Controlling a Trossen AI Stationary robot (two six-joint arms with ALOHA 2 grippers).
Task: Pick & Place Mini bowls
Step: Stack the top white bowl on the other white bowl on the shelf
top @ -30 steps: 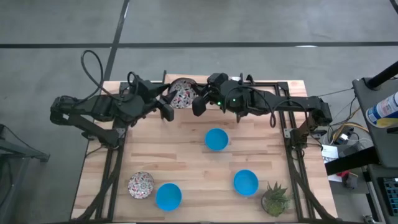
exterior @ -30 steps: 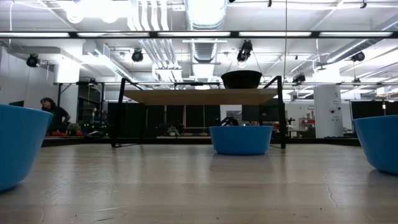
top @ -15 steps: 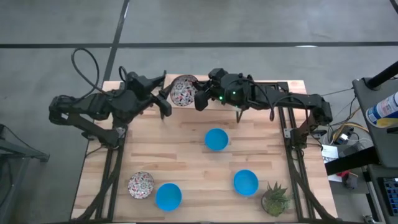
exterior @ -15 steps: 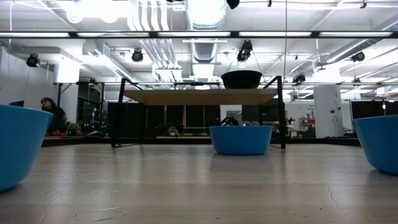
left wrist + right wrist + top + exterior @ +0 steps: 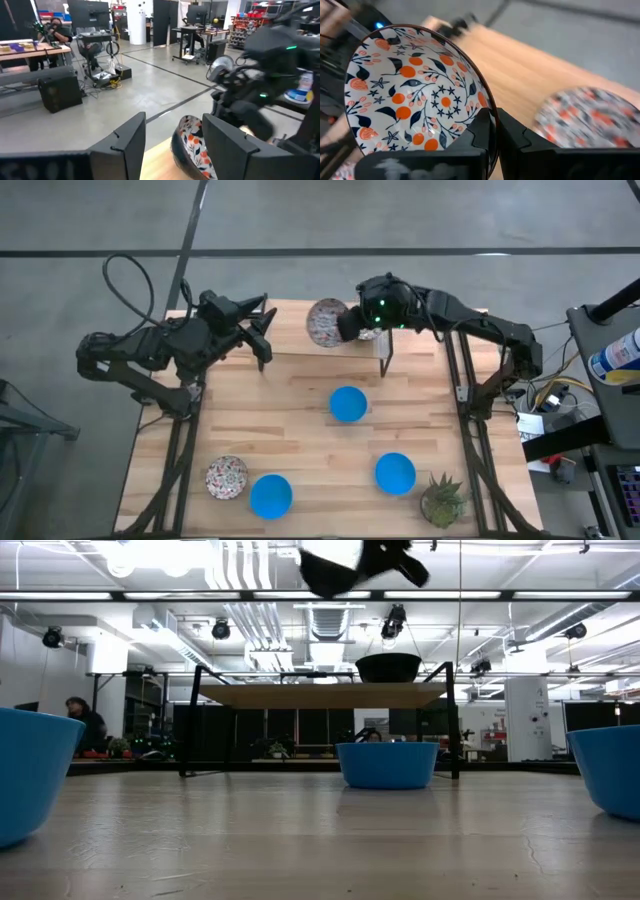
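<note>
My right gripper (image 5: 345,326) is shut on a white floral mini bowl (image 5: 325,322) above the table's far edge; the two show dark at the top of the low view (image 5: 345,564). My left gripper (image 5: 262,332) hangs open just left of that bowl, which shows between its fingers (image 5: 192,147) without touching them. A second floral bowl (image 5: 227,477) and three blue bowls (image 5: 348,404) (image 5: 395,473) (image 5: 270,496) rest on their bases on the table. The right wrist view shows another floral bowl (image 5: 590,120), blurred, on the wood. My right gripper pinches the floral bowl's rim (image 5: 489,107), one finger (image 5: 479,131) inside the bowl and one (image 5: 514,135) outside. The fingers reach it slanting down from the table's right. The bowl is lifted clear and tilted, its opening mostly up.
A small potted green plant (image 5: 442,500) stands at the near right corner. Bare wood (image 5: 240,410) lies between the far edge and the near bowls. In the low view blue bowls (image 5: 387,763) (image 5: 30,780) (image 5: 610,765) stand in front of a large workshop.
My right gripper has carried the floral bowl down and toward the table's right along the far edge, tilting it; it now shows at the top of the low view. My left gripper has drawn back slightly toward the far edge, away from the bowl.
</note>
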